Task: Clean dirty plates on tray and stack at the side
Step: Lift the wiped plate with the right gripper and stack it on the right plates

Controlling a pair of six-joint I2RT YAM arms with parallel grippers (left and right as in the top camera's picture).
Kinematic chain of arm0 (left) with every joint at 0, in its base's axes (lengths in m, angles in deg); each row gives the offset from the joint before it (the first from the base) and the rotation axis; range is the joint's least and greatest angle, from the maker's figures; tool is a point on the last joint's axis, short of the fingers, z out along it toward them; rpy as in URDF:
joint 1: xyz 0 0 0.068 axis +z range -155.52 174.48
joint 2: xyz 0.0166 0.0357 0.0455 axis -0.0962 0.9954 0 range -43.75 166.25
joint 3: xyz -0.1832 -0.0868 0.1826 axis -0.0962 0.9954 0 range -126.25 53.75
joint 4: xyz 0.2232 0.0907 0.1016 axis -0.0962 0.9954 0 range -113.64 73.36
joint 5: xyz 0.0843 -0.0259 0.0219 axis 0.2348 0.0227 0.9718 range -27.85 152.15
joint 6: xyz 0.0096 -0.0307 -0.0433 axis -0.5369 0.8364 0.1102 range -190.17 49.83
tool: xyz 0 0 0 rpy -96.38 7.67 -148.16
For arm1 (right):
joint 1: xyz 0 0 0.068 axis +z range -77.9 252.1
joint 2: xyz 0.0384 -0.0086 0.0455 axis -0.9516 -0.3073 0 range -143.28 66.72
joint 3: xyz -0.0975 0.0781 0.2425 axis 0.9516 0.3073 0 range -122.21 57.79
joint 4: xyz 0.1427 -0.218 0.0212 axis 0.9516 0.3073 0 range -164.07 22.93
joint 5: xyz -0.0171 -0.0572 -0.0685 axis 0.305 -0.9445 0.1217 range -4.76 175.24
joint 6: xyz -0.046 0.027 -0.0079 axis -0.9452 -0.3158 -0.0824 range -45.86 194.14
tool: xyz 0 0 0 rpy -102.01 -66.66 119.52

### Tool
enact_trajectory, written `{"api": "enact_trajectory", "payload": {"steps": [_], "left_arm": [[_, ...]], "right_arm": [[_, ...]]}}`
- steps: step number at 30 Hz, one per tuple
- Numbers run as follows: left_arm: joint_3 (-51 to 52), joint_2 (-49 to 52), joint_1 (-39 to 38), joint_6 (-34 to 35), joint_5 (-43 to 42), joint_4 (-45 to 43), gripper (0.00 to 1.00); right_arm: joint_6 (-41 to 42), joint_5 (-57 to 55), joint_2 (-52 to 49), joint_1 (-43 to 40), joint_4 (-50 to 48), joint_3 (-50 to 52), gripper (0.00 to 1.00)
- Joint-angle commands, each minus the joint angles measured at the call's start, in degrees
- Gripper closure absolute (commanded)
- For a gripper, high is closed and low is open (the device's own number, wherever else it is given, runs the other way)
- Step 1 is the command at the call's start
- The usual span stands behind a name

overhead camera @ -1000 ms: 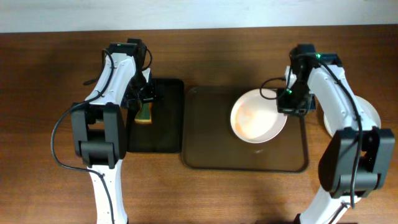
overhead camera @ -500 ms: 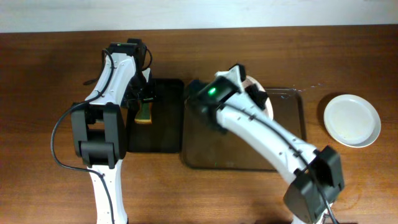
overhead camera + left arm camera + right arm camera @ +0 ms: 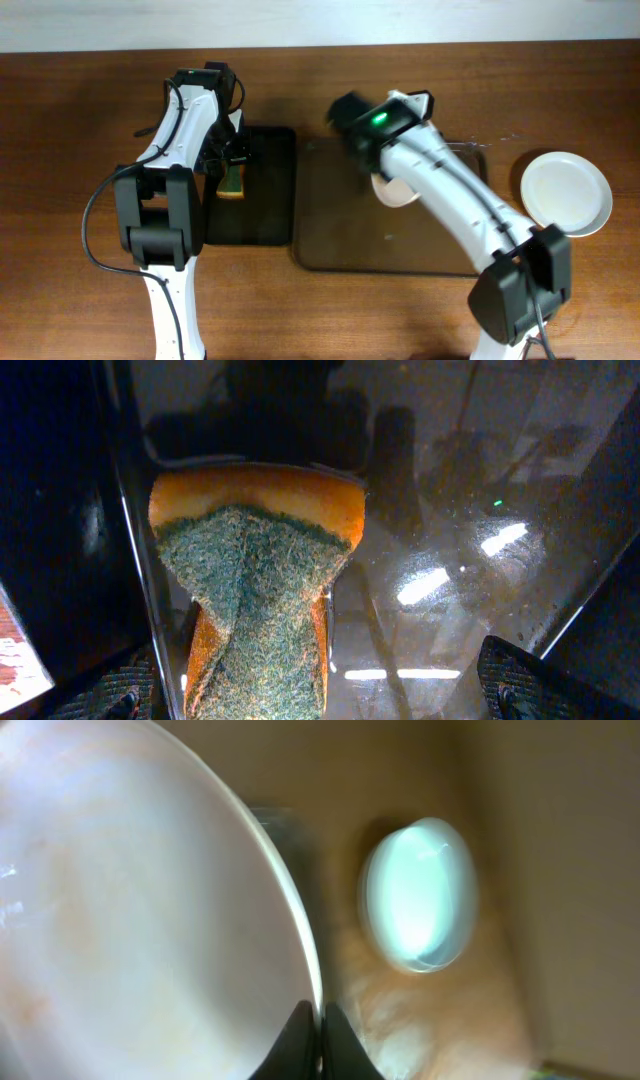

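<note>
My right gripper (image 3: 320, 1032) is shut on the rim of a dirty plate (image 3: 130, 910), a white plate with faint orange smears, tilted and blurred. Overhead, that plate (image 3: 395, 192) shows partly under my right arm, above the dark brown tray (image 3: 330, 225), with the right gripper (image 3: 372, 165) at its edge. A second white plate (image 3: 565, 193) lies on the table right of the tray and shows as a pale oval plate (image 3: 418, 892) in the right wrist view. My left gripper (image 3: 318, 698) stands open over a sponge (image 3: 255, 590).
The orange sponge (image 3: 232, 181) with a green scouring face lies on a small black tray (image 3: 265, 215) left of the brown tray, with my left gripper (image 3: 232, 160) over it. The black tray's floor (image 3: 450, 510) is glossy and wet-looking.
My right arm has swung from the tray's right side toward its left, carrying the plate up off the tray floor and tilting it. The left arm has not moved.
</note>
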Motion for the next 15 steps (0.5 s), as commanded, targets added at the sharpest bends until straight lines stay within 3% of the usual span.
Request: {"api": "enact_trajectory", "payload": {"steps": [1,3,4,11,15], "left_arm": [[-0.2,-2.1,0.1,-0.2,-0.6,0.1,0.0],[-0.2,-2.1,0.1,-0.2,-0.6,0.0,0.0],[-0.2,-2.1,0.1,-0.2,-0.6,0.0,0.0],[-0.2,-2.1,0.1,-0.2,-0.6,0.0,0.0],[-0.2,-2.1,0.1,-0.2,-0.6,0.0,0.0]], "right_arm": [[-24.0,40.2,0.8,-13.3,-3.5,-0.9,0.96],[-29.7,58.6,0.8,-26.7,-4.0,-0.9,0.96],[-29.7,60.5,0.8,-32.0,-3.7,-0.9,0.96],[-26.8,59.7,0.4,-67.1,-6.5,-0.5,0.96],[-20.3,51.3,-1.0,-77.0,-7.9,-0.4,0.96]]}}
